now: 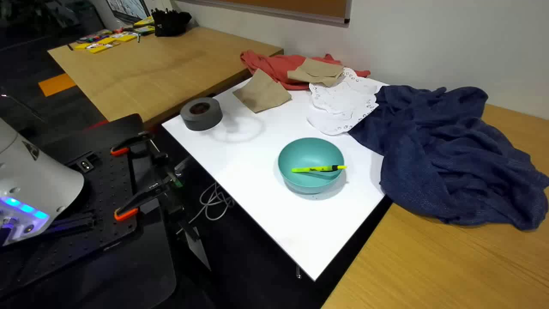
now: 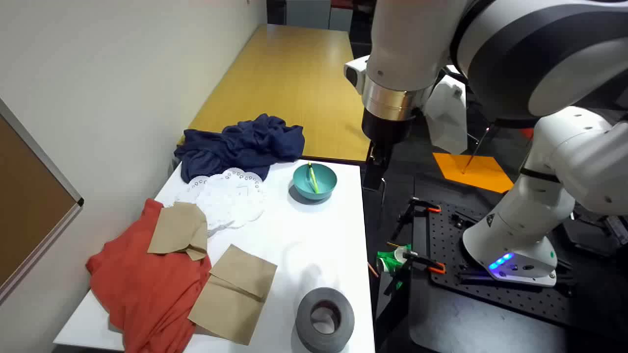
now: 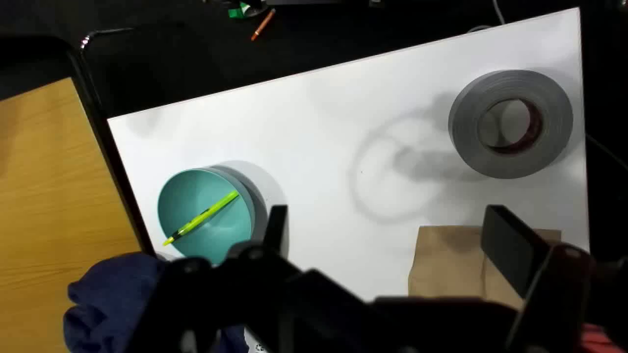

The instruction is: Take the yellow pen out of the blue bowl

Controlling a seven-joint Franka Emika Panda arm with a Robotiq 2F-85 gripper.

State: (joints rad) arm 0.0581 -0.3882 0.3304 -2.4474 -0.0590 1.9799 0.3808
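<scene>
The yellow pen [image 1: 316,169] lies across the inside of the blue bowl [image 1: 306,151]; its dark-banded end rests on and pokes just past the rim. The pen [image 2: 313,178] and bowl [image 2: 326,179] show in an exterior view too. In the wrist view the pen [image 3: 202,218] and bowl [image 3: 187,195] are at the left, with the bowl's lower edge partly hidden by a finger. My gripper [image 3: 385,211] is open and empty, fingers wide apart, high above the white table. In an exterior view the gripper [image 2: 375,174] points down beside the table's edge.
A grey tape roll [image 1: 201,113] stands at the table's corner. Brown paper [image 1: 262,92], white doilies [image 1: 343,103], a red cloth [image 2: 149,289] and a navy cloth [image 1: 446,159] lie along the wall side. A wooden table [image 1: 450,262] adjoins the white table [image 1: 253,171].
</scene>
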